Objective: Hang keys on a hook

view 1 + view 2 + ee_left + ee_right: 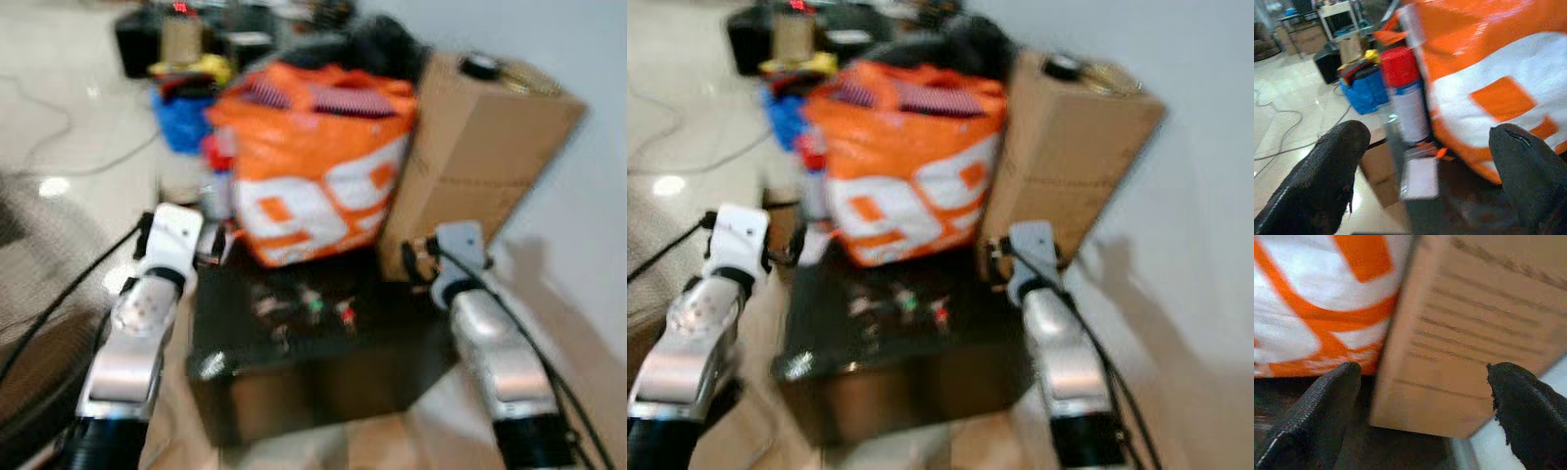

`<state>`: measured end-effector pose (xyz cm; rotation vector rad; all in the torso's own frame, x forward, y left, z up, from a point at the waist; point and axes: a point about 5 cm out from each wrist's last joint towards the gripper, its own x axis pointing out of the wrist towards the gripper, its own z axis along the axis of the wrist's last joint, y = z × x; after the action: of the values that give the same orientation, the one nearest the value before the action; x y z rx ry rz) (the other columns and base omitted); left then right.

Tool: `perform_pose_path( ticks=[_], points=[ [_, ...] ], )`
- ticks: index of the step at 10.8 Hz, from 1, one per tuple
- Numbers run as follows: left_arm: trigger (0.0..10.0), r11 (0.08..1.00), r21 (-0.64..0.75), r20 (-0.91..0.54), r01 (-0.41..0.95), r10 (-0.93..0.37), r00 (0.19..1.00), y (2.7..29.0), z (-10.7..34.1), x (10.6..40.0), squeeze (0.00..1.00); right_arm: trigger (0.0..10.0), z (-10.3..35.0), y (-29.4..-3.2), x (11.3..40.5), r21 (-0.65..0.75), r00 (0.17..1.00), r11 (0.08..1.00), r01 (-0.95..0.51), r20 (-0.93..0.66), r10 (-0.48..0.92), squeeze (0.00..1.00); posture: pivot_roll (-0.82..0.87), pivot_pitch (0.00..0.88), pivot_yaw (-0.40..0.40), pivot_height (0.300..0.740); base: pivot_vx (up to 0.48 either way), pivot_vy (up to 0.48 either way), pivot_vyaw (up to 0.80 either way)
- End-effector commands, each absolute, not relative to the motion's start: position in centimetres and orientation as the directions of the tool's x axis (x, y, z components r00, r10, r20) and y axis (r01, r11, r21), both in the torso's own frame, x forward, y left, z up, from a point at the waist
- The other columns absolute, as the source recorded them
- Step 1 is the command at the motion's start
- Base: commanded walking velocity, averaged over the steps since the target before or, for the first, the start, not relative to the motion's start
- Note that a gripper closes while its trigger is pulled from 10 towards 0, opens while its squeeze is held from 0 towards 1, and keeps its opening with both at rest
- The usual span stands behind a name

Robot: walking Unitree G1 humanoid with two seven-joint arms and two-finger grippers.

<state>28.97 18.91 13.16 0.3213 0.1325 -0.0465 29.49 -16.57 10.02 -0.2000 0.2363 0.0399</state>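
Blurred keys with red and green tags [312,305] lie on a low black table [323,377] in front of me. My left gripper [214,245] hangs at the table's far left corner, and the left wrist view shows its fingers [1327,181] spread wide, so it is open and holds nothing. My right gripper [419,257] is at the table's far right corner, close to a cardboard box [480,147]. In the right wrist view its fingers [1312,416] are also wide apart, so it is open and holds nothing. No hook can be made out.
A big orange and white bag [318,162] stands at the back of the table. A red-capped spray can [1405,95] stands beside it on the left. Behind are a blue bag [181,117] and dark clutter. A white wall [588,59] is on the right, pale floor with cables on the left.
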Motion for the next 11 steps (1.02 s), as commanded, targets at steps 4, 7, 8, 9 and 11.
perform_pose_path(
  ticks=[4, 7, 8, 9, 11],
  points=[
    [10.0, 0.932, 0.332, -0.179, 0.146, -0.089, 0.98, 17.6, 12.4, 28.6, 0.0, 10.0, 9.2, -16.6, 29.2, -0.181, 0.936, 0.967, -0.177, -0.335, 0.109, 0.0, 0.03, 0.0, -0.098, 0.74, 0.158, 0.0, 0.0],
    [10.0, 0.849, 0.337, -0.305, 0.408, -0.312, 0.9, 16.3, 10.8, 27.1, 0.0, 10.0, 7.8, -14.9, 29.1, -0.192, 0.854, 0.91, -0.367, -0.457, 0.248, 0.0, 0.0, 0.0, -0.113, 0.74, 0.0, 0.0, 0.0],
    [10.0, 0.804, 0.354, -0.353, 0.477, -0.357, 0.865, 16.3, 10.3, 26.7, 0.0, 10.0, 7.0, -14.1, 29.3, -0.155, 0.814, 0.899, -0.41, -0.507, 0.284, 0.0, 0.0, 0.0, -0.115, 0.74, 0.0, 0.0, 0.0],
    [10.0, 0.782, 0.36, -0.378, 0.509, -0.377, 0.846, 16.6, 10.2, 26.2, 0.0, 10.0, 6.6, -13.6, 29.5, -0.122, 0.796, 0.899, -0.42, -0.525, 0.301, 0.0, 0.0, 0.0, -0.115, 0.74, 0.0, 0.0, 0.0],
    [10.0, 0.706, 0.38, -0.462, 0.598, -0.415, 0.784, 18.0, 9.9, 24.5, 0.0, 10.0, 4.6, -11.6, 30.9, -0.044, 0.757, 0.913, -0.406, -0.575, 0.309, 0.0, 0.01, 0.0, -0.116, 0.74, 0.0, 0.0, 0.0]
  ],
)
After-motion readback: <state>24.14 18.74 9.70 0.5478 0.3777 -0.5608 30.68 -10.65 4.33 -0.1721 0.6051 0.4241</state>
